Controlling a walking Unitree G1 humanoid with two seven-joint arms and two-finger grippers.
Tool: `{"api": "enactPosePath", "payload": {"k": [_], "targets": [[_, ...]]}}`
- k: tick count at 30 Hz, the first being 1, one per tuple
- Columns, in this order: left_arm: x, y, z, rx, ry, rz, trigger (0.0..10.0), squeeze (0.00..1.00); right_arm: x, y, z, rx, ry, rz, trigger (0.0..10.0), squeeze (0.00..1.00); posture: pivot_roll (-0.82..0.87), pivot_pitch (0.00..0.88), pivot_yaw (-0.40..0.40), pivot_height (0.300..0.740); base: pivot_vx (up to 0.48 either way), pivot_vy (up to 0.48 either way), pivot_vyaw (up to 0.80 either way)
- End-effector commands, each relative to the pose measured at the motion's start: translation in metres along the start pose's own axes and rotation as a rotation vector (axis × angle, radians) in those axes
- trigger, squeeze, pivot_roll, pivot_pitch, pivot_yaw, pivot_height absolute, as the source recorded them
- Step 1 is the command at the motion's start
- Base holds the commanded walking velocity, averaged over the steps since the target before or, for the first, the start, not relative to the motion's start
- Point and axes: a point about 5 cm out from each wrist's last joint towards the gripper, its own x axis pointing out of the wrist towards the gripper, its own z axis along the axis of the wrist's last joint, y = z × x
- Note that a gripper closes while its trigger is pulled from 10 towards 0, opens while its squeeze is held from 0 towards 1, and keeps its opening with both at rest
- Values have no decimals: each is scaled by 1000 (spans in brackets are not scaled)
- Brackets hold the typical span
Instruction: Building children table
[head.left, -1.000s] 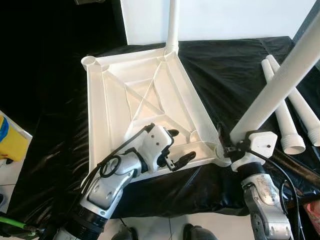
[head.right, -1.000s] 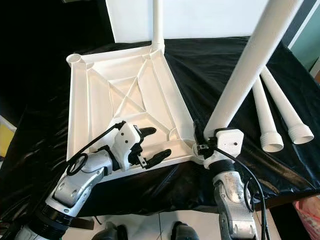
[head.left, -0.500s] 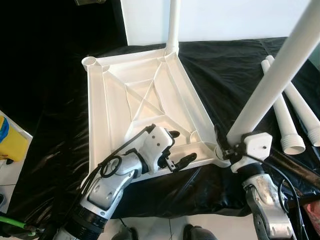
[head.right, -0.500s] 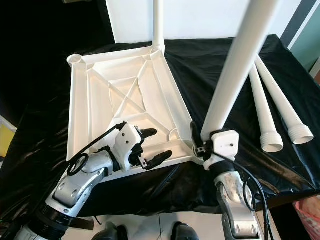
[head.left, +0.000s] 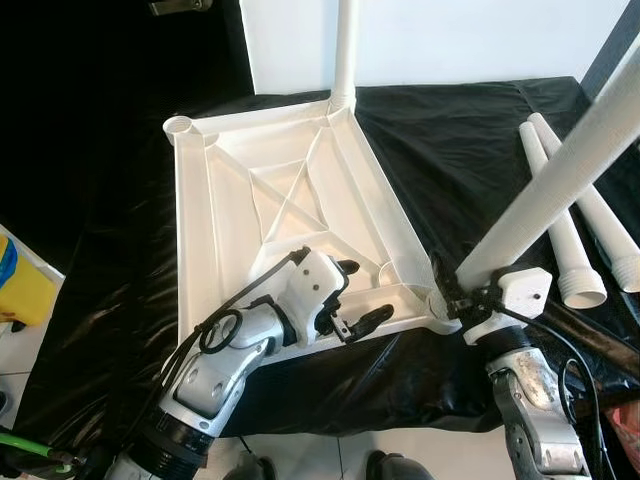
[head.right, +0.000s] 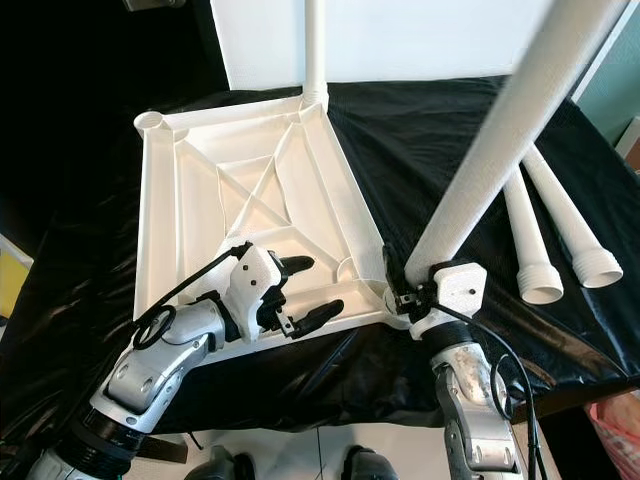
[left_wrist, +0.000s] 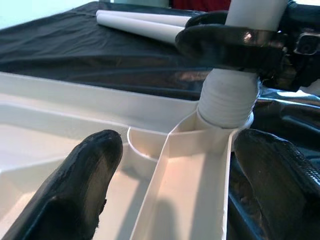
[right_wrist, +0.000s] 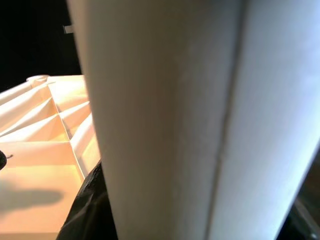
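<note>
1. A black sheet (head.left: 470, 150) covers the work surface, which spreads under everything else.
2. The white tabletop (head.left: 230, 210) lies upside down on the sheet, its ribbed underside facing up, with a round socket at each corner. The far-left socket (head.left: 180, 124) is open.
3. A long white leg (head.right: 500, 150) is held by the right arm and leans away to the right. Its threaded lower end sits in the near-right corner socket (left_wrist: 227, 107) of the tabletop.
4. Another white leg (head.left: 346, 50) stands upright in the far-right corner of the tabletop.
5. Two loose legs lie side by side on the sheet to the right of the tabletop, one (head.left: 555, 215) nearer to it and the other (head.left: 600, 215) just beyond, their wide ends toward the robot.
6. The left gripper (head.left: 352, 295) rests over the near edge of the tabletop, close to the near-right corner. Its black fingers (left_wrist: 85, 175) are spread apart, one on each side of an edge rib, and hold nothing.
7. The right gripper (head.left: 452, 295) is at the foot of the leaning leg, and its fingers are closed around the leg just above the thread.
8. A yellow object (head.left: 20, 280) sits at the left edge, off the sheet; what it is cannot be made out.
</note>
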Motion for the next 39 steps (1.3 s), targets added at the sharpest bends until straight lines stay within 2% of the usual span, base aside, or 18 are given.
{"api": "enactPosePath", "payload": {"k": [1,9,14,19,24,27,28,30,33,39], "targets": [[-1,-6,2,6,3,-70,10000,0,-9,0,-27,49,155,-14,10000,0,-74,152,45,740,0,0,0],[-1,-5,2,8,2,-72,10000,0,-6,-1,-29,68,167,-27,10000,0,-73,146,43,740,0,0,0],[0,-5,4,11,-4,-69,10000,0,-4,-5,-36,120,219,-94,10000,0,-76,138,40,740,0,0,0],[0,-4,4,13,-5,-68,10000,0,-4,-5,-37,141,231,-100,10000,0,-77,140,41,740,0,0,0],[0,-3,5,17,-6,-62,10000,0,-4,-5,-32,81,189,-76,10000,0,-78,146,41,740,0,0,0],[0,-2,5,13,-6,-54,10000,0,-11,5,-25,-94,103,33,10000,0,-78,152,42,740,0,0,0],[0,-2,5,13,-6,-54,10000,0,-11,5,-25,-94,103,33,10000,0,-78,152,42,740,0,0,0],[-1,-1,5,13,-6,-49,10000,0,-16,9,-25,-155,78,83,10000,0,-77,153,42,740,0,0,0],[-2,1,6,14,-7,-41,10000,0,-18,11,-26,-191,74,105,10000,0,-77,154,42,740,0,0,0],[-2,3,6,13,-7,-32,10000,0,-20,14,-29,-180,69,124,10000,0,-76,153,44,740,0,0,0]]}}
